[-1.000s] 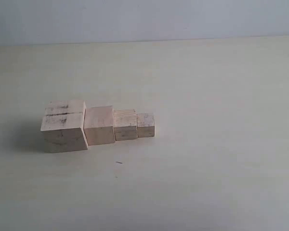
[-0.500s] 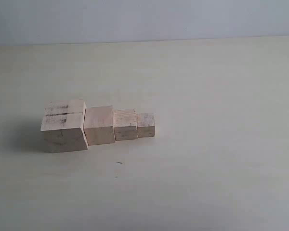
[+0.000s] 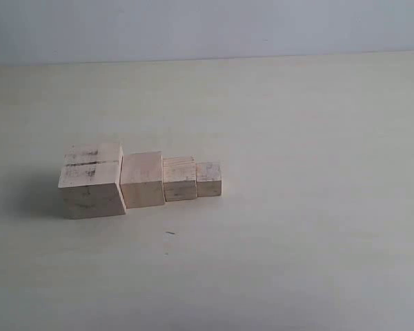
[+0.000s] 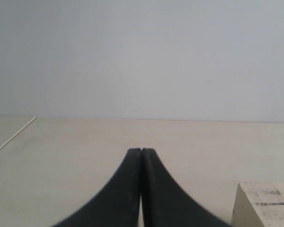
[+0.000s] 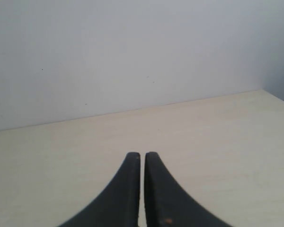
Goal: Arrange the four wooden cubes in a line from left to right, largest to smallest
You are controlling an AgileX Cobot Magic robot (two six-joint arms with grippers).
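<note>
Four pale wooden cubes stand side by side in a row on the table in the exterior view. The largest cube (image 3: 91,179), with dark streaks on top, is at the left. Then come the second cube (image 3: 143,178), the third cube (image 3: 180,178) and the smallest cube (image 3: 208,178). Neither arm shows in the exterior view. My left gripper (image 4: 141,152) is shut with nothing in it; a corner of the largest cube (image 4: 267,204) shows beside it. My right gripper (image 5: 142,155) is shut and empty, with only bare table in front of it.
A pale table (image 3: 297,207) spreads around the row, with a grey wall (image 3: 207,27) behind it. A small dark speck (image 3: 170,233) lies in front of the cubes. A table edge (image 4: 12,137) shows in the left wrist view.
</note>
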